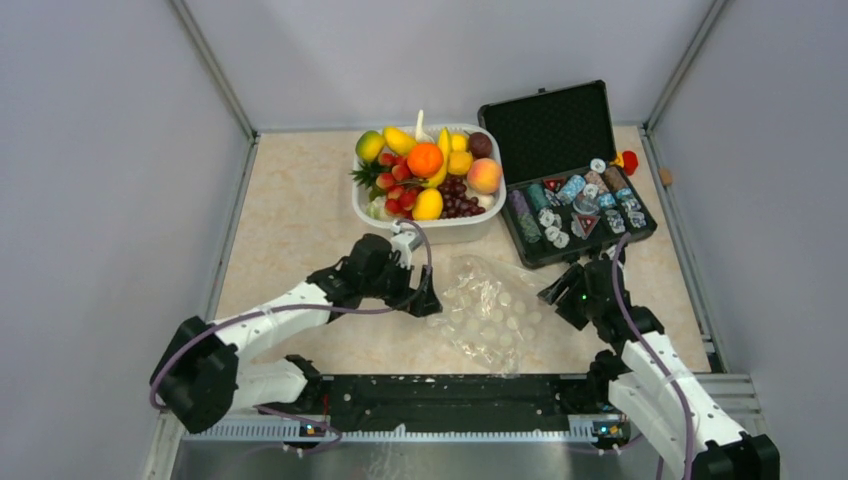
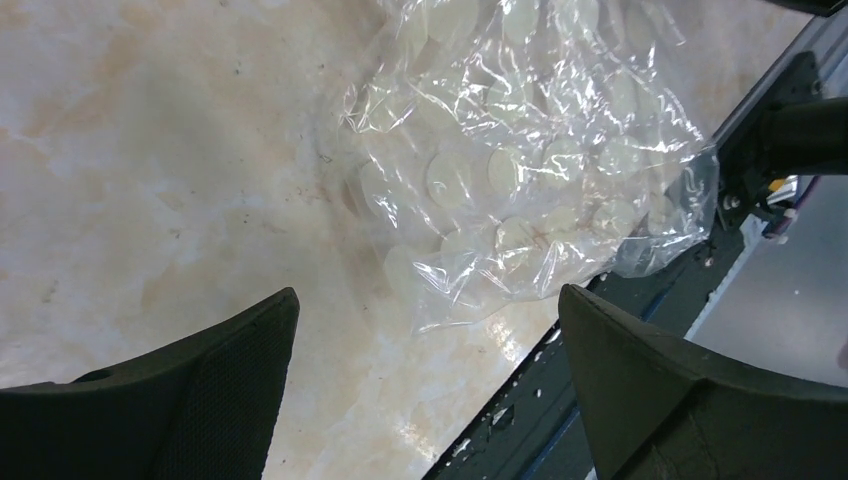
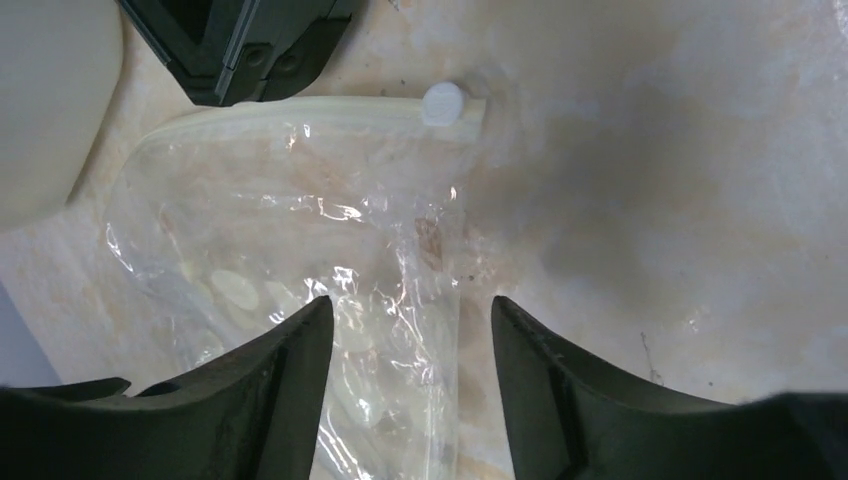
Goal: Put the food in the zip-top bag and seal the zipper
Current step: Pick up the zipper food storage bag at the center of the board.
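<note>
The zip-top bag [image 1: 490, 315] lies zipper [image 3: 310, 105] toward the black case, long axis far-to-near; left end effector [image 2: 428, 295] and right end effector [image 3: 411, 300] released

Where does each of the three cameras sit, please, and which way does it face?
Top external: above, behind the bases, facing down; shows left arm, right arm, food, zip-top bag.
Left wrist: on that arm, facing the bag past its open left hand.
Right wrist: on its arm, facing the zipper past the right hand.
Shared: all three see the bag.
</note>
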You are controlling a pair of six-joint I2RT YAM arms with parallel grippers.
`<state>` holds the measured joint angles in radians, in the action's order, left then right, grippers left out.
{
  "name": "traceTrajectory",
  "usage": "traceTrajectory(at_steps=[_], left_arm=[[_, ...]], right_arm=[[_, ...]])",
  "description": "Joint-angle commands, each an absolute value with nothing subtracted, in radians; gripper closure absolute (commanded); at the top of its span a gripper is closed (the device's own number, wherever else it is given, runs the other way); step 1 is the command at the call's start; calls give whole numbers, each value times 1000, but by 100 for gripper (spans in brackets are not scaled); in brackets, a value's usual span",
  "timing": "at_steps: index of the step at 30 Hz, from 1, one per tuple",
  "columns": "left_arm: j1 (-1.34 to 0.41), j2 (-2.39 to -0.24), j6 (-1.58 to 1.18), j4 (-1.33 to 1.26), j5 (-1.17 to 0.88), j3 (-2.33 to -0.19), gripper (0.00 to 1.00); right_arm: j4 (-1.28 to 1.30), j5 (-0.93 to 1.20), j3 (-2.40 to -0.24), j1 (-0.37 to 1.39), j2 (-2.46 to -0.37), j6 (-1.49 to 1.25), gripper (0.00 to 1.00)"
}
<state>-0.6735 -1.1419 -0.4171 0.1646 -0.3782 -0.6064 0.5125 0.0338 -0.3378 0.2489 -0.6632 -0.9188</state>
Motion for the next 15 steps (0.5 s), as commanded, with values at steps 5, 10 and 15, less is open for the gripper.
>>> traceTrajectory(at_steps=[5,10,15], left_arm=[[-776,-1362,-412,12,-354,-652,5],[-813,-1445,-418,-49,-403,-647,16],[-876,-1472,-427,-89,-445,-646,29]], right_arm=[[302,31,-286,261,-742,-961,58],[274,5,-302,260,-783,-943,68],[260,-34,-314,260,-770,-898,81]])
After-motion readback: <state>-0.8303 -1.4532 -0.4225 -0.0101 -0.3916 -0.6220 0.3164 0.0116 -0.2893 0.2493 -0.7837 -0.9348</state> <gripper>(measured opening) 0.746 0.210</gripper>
